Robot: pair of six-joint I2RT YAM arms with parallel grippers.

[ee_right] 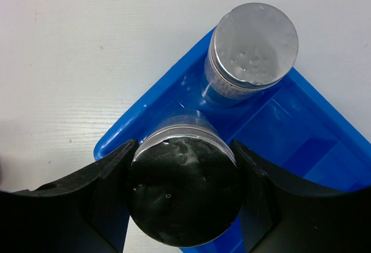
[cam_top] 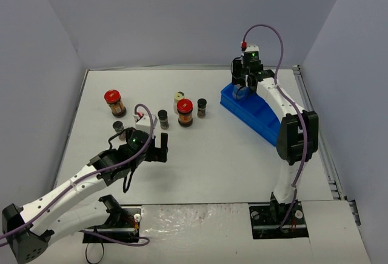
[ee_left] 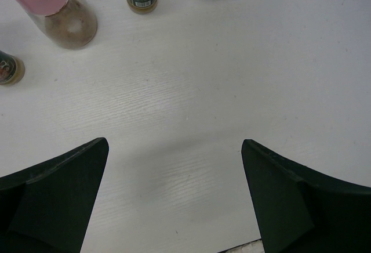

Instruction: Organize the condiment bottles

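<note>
Condiment bottles stood in two groups, seven on the white table [cam_top: 212, 167] and two at the blue divided tray [cam_top: 260, 118]. Furthest left was a red-lidded jar [cam_top: 113, 102]. A tiny dark-capped jar [cam_top: 118, 127] stood just nearer the arms, with the pink-lidded jar [cam_top: 140, 117] beside that (a cable crossed part of it in the overhead view). The left gripper [cam_top: 156, 150] hovered well above bare table just short of this row, its jaws spread wide and holding nothing.

Further right came a second tiny dark-capped jar [cam_top: 163, 118], then the cream-lidded jar [cam_top: 179, 102]. Just in front of that stood a second red-lidded jar [cam_top: 185, 112], and a third tiny dark-capped jar [cam_top: 201, 107] stood beside it. All seven stood upright.

The tray lay diagonally on the right side of the table. At its far end the right gripper [ee_right: 184, 148] was clamped on a grey-capped bottle [ee_right: 184, 192], held upright over the tray's end corner (whether its base rested on the tray floor could not be told). The other grey-capped bottle [ee_right: 252, 47] stood upright inside the tray just beside it.
</note>
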